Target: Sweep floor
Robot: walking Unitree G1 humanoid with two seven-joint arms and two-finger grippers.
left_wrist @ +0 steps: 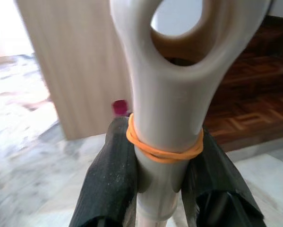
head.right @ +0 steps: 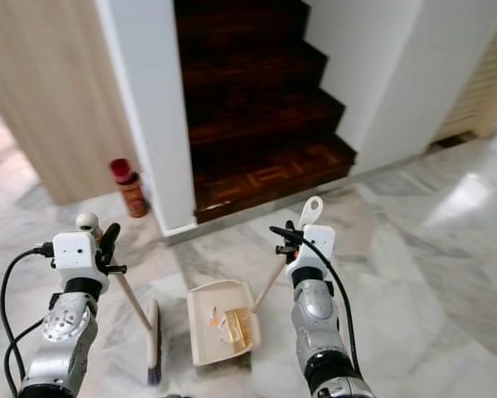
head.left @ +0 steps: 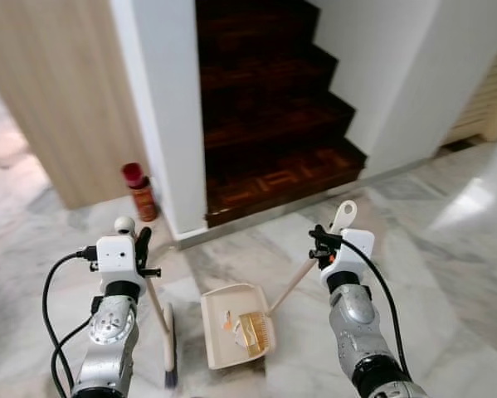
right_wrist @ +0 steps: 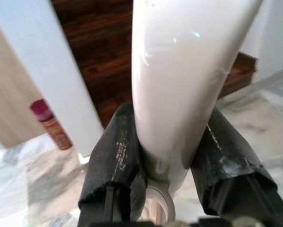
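The left gripper point(left_wrist: 160, 175) is clamped on the cream plastic broom handle point(left_wrist: 167, 109); its brush head point(head.left: 170, 340) rests on the grey marble floor point(head.left: 447, 249). The right gripper point(right_wrist: 172, 161) clasps the cream dustpan handle point(right_wrist: 188, 71). The cream dustpan point(head.left: 231, 327) lies between both raised forearms, holding scraps, before the dark wooden stairs point(head.left: 273, 124).

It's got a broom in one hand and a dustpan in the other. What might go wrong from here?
The dustpan already holds scraps; if the right gripper tilts its handle, they might slide back onto the floor. The left gripper holds the broom near the handle's top, so the brush may wobble. A wide sweep might knock over the spray can by the wall.
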